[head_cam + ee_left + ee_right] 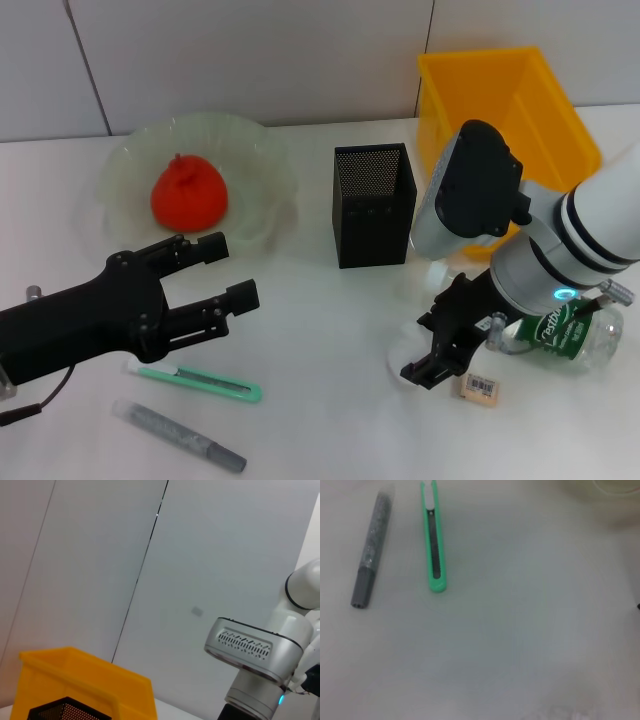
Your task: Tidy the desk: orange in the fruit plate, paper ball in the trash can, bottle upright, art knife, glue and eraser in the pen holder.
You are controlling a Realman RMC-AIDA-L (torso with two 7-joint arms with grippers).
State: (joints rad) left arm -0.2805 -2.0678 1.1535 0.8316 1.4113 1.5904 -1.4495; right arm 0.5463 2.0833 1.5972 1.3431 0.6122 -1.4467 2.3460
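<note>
Starting at the robot's left, the left gripper (222,270) hangs with its two black fingers spread and nothing between them, just in front of the fruit plate (270,160), where the orange (188,195) already sits. Directly below that open hand lies the art knife (200,380), its long axis running nearly across the desk, tilted slightly toward the robot at its right end; just nearer the robot the glue (180,436) lies roughly parallel, dark tip to the right. Both sticks lie well apart from the right arm, so the left arm is clearly the nearer one for either. Moving right, the pen holder (373,205) stands upright in the middle, and the trash can (510,110) stands behind it to the right; the paper ball is partly visible on the desk at the right gripper's fingers. At the far right, the right gripper (452,345) is low over the table with the bottle (565,335) lying on its side at its outer flank, cap end hidden behind the arm; those fingers are not yet closed on anything. The eraser (479,387) rests just beside the right gripper's tip, on the robot's side. In my judgement, the bottle's long axis runs left-right, so standing it up falls to the right arm.
</note>
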